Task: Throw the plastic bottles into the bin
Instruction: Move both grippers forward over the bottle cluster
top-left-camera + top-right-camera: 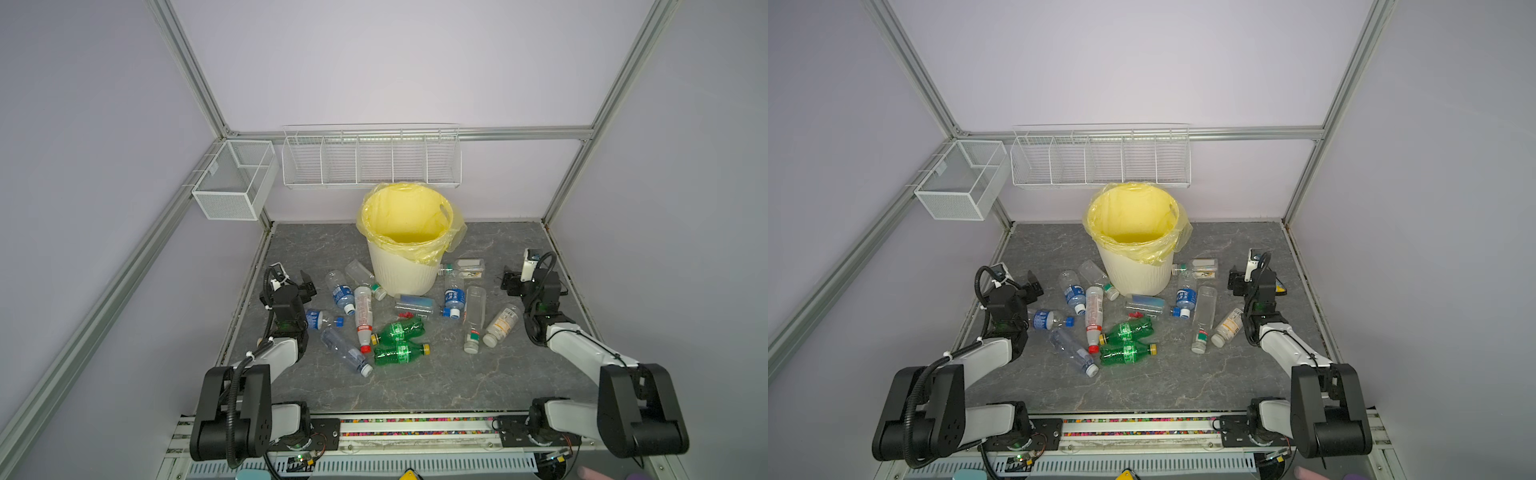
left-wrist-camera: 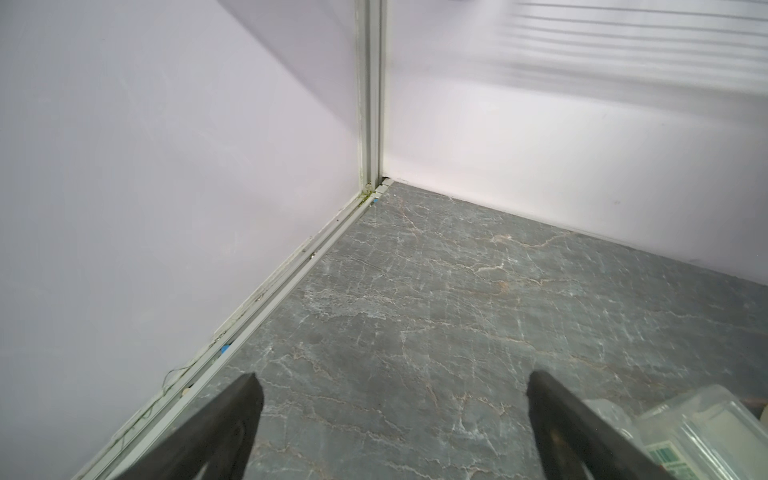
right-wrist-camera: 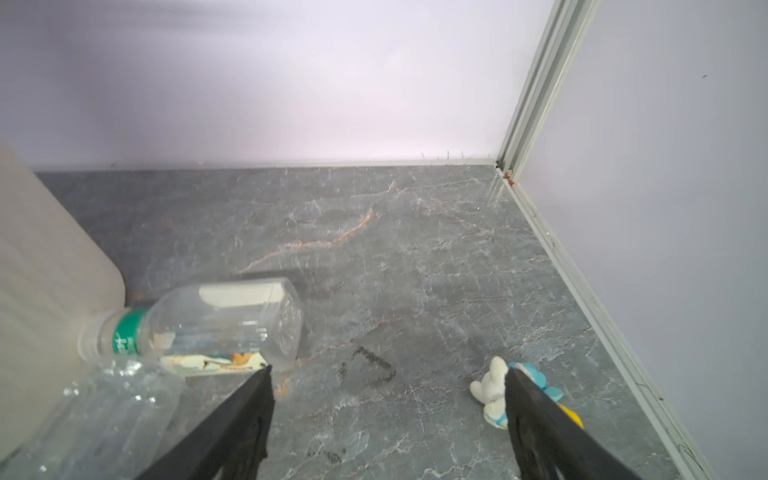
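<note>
While the left gripper [image 1: 306,286] and right gripper [image 1: 509,284] gape empty, the clear and green plastic bottles [image 1: 401,330] lie mid-frame between them. None sits inside either's fingers.

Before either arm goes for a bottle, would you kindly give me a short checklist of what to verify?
1. Left gripper open and empty: ok.
2. Right gripper open and empty: ok.
3. Bin upright, mouth unobstructed: ok.
4. Plastic bottles lying on the table, none held: ok.
5. Toy clear of the right gripper: not ok, it sits right beside it.
</note>
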